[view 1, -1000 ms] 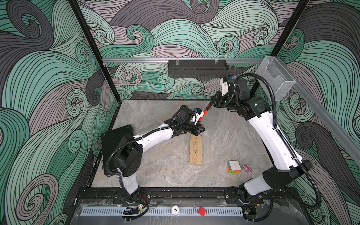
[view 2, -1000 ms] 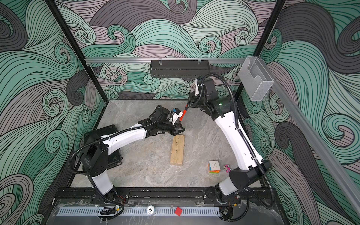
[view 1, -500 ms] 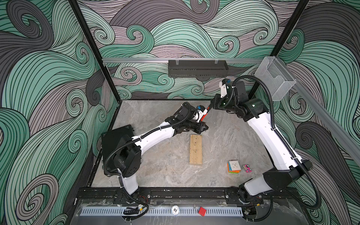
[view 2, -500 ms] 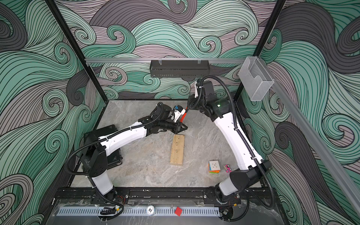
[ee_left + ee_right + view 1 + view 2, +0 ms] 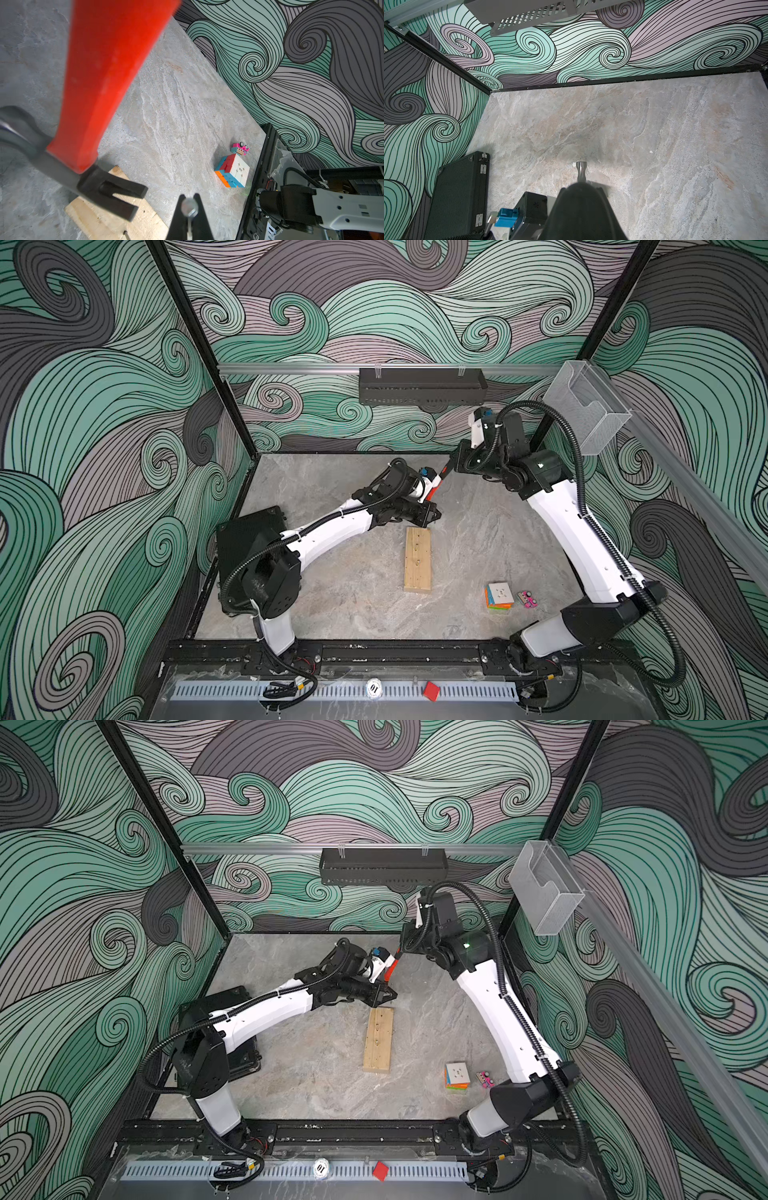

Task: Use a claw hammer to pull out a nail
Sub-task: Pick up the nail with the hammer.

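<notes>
The right end effector (image 5: 452, 466) is clamped together on the handle end of a claw hammer (image 5: 433, 492) with a grey steel head, a forked claw and an orange-red shaft. In both top views the shaft (image 5: 390, 971) slants down from that grip towards the middle of the grey marbled surface (image 5: 332, 601), and the head is hidden behind the left arm. The left wrist view shows the hammer (image 5: 108, 72) close up, its dark forked claw above the near corner of a pale rectangular wooden block (image 5: 99, 218). Whether claw and wood touch cannot be told. The right wrist view shows the hammer's grey striking end (image 5: 581, 170), held clear above the surface. The left end effector (image 5: 432, 516) sits just beyond the far end of the wooden block (image 5: 417, 560), its black fingers (image 5: 202, 224) pressed together on a silver nail (image 5: 189, 206) with a round flat head. The nail's shank runs back between the fingers and its head stands free of the block. A multicoloured puzzle cube (image 5: 498, 595) rests on the surface well to the block's right, with a small pink toy (image 5: 527, 598) just beside it. A black ribbed case (image 5: 249, 531) lies by the left wall.
</notes>
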Action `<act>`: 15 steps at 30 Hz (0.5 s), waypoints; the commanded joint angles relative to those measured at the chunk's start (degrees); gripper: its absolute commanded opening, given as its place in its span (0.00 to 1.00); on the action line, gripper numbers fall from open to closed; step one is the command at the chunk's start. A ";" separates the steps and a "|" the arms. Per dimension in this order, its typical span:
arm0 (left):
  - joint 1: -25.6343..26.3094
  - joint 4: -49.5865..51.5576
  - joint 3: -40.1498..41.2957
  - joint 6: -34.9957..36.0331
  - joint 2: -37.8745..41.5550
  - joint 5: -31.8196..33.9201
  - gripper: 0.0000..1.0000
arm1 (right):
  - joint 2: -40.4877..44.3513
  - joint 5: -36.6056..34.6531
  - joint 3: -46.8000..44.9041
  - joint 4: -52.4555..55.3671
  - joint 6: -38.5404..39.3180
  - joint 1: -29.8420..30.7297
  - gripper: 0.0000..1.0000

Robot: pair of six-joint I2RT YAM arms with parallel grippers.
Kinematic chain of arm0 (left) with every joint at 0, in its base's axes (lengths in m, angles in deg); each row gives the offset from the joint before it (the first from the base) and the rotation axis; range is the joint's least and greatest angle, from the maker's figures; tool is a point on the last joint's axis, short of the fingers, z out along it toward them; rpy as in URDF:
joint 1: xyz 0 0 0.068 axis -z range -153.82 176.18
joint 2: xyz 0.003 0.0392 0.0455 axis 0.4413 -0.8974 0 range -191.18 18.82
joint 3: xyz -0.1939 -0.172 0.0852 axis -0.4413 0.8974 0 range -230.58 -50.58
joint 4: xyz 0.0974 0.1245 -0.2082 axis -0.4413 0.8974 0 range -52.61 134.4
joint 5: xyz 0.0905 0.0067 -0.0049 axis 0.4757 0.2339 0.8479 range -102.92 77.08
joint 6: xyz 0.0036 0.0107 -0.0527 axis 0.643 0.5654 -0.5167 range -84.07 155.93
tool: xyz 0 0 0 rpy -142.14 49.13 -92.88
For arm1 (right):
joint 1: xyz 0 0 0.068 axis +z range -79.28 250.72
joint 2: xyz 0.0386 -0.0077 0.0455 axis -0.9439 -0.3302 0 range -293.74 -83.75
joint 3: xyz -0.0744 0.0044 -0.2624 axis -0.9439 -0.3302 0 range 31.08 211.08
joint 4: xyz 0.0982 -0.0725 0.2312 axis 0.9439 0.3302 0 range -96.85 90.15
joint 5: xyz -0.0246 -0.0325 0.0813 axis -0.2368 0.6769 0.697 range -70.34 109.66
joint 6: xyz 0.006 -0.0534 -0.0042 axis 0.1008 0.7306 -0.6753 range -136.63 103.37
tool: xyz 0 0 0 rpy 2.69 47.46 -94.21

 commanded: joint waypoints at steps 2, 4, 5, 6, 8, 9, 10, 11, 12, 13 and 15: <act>0.29 5.96 -3.70 1.55 2.13 3.31 0.00 | 3.13 -0.85 -0.63 -6.89 -0.19 -0.30 0.07; 0.20 8.04 -4.31 1.76 2.22 4.33 0.00 | 3.37 -1.17 -1.25 -7.40 -0.02 -0.30 0.07; 0.20 8.88 -4.44 1.66 2.46 4.83 0.00 | 3.41 -1.32 -1.45 -7.56 0.14 -0.30 0.07; 0.19 9.51 -4.45 1.59 2.57 5.46 0.00 | 3.47 -1.58 -1.66 -7.76 0.33 -0.33 0.07; 0.10 10.64 -4.68 1.55 2.75 6.79 0.00 | 3.61 -1.85 -2.10 -8.25 0.56 -0.30 0.07; 0.11 11.63 -5.09 1.48 2.83 7.94 0.00 | 3.50 -2.02 -2.36 -8.69 0.69 -0.27 0.07; 0.01 12.63 -5.44 1.37 2.94 9.14 0.00 | 3.41 -2.13 -2.35 -9.01 0.82 -0.30 0.07; -0.02 13.72 -5.81 1.23 3.03 10.47 0.00 | 3.21 -2.12 -2.31 -9.24 0.94 -0.31 0.07; 0.03 14.88 -6.00 0.96 3.24 11.88 0.00 | 3.02 -2.23 -2.17 -9.49 1.19 -0.30 0.07; 0.02 15.88 -6.04 0.79 3.57 12.87 0.00 | 2.92 -2.16 -2.08 -9.72 1.35 -0.32 0.07; -0.07 17.74 -5.91 0.72 4.42 14.78 0.00 | 2.81 -2.24 -2.15 -10.24 1.54 -0.30 0.07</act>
